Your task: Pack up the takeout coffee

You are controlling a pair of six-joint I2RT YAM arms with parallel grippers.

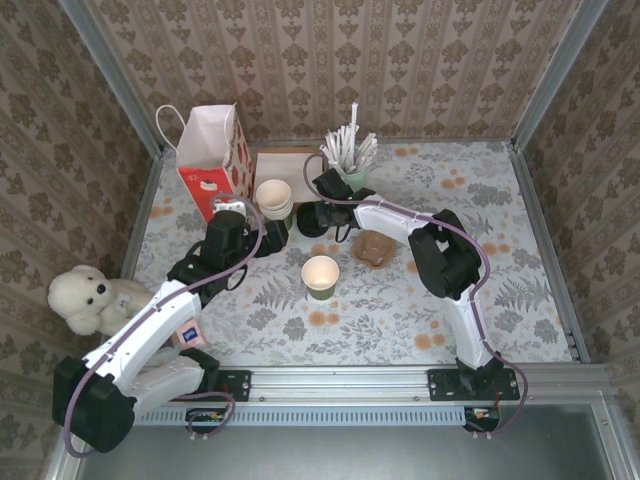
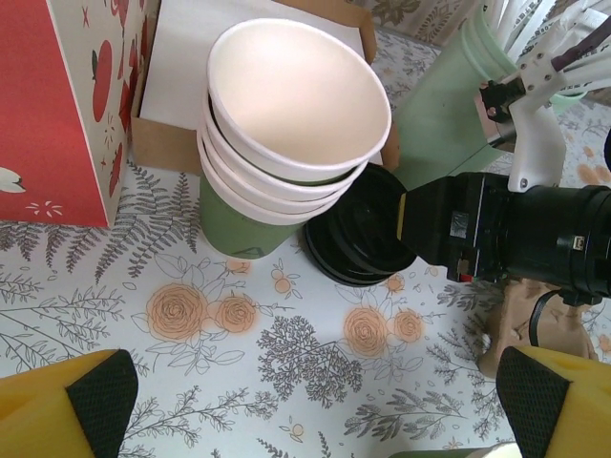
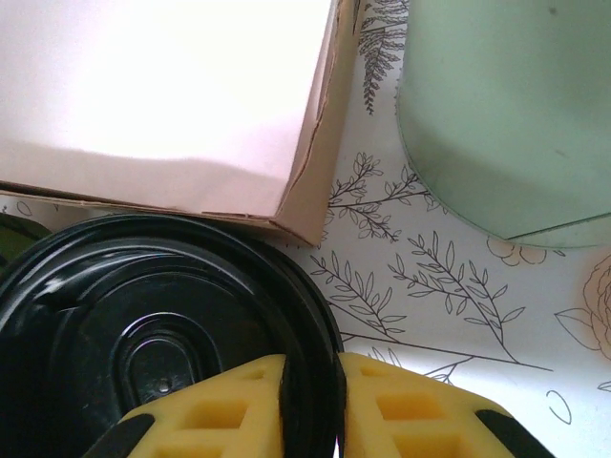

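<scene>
A lone green paper cup (image 1: 320,275) with a cream inside stands lidless at the table's middle; the takeout coffee as a lidded cup is out of view. A stack of black lids (image 1: 312,220) (image 2: 358,234) (image 3: 143,315) lies beside a stack of lidless green cups (image 1: 274,200) (image 2: 286,143). My right gripper (image 1: 322,212) (image 3: 310,382) is down at the lids, part open around the rim of the top black lid, one yellow finger (image 3: 229,405) on each side. My left gripper (image 1: 255,232) (image 2: 315,401) hovers open just short of the cup stack, with nothing between its fingers (image 2: 95,401).
A red paper bag (image 1: 212,150) (image 2: 67,105) stands at the back left. Behind the lids sit a cardboard box (image 1: 285,165) (image 3: 162,86) and a mint cup of straws (image 1: 350,165) (image 3: 506,114). A brown crumpled thing (image 1: 375,245) lies right of the lids; a teddy bear (image 1: 90,295) sits left.
</scene>
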